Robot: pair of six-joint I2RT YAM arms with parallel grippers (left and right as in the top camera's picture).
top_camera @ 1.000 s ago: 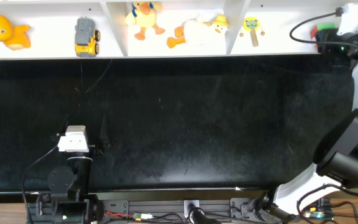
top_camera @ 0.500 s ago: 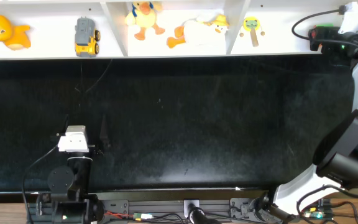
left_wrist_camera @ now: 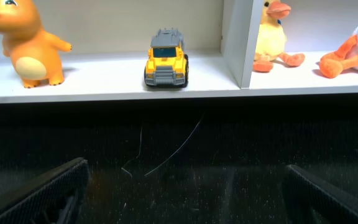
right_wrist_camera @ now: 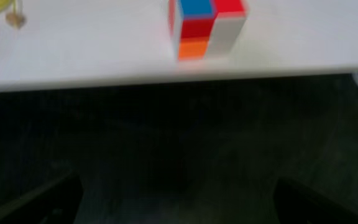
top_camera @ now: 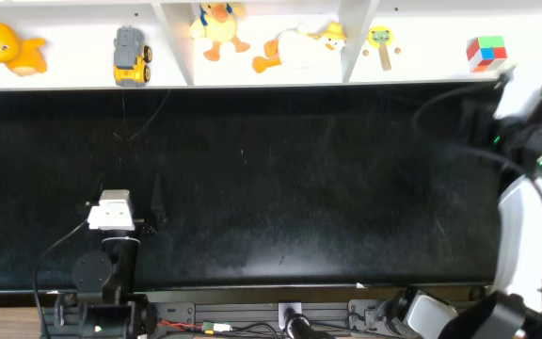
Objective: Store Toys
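Note:
A multicoloured cube (top_camera: 486,52) stands alone on the white shelf (top_camera: 422,71) at its right end, and it also shows in the right wrist view as the cube (right_wrist_camera: 205,25). My right gripper (right_wrist_camera: 176,208) is open, holds nothing, and sits over the black mat a short way back from the cube. Further along the shelf are an orange figure (top_camera: 7,47), a yellow truck (top_camera: 131,55), a yellow duck plush (top_camera: 219,28), a white duck plush (top_camera: 299,47) and a small green toy (top_camera: 381,42). My left gripper (left_wrist_camera: 182,202) is open over the mat, facing the truck (left_wrist_camera: 166,57).
White dividers (top_camera: 179,42) split the shelf into compartments. The black mat (top_camera: 299,179) covers the table from the shelf down to the front edge. The left arm (top_camera: 111,215) rests near the front left, and the right arm (top_camera: 534,132) is at the right edge.
My right arm has drawn back from the shelf toward the right front. The cube, hidden under the gripper before, now stands free on the shelf. The left arm has not moved.

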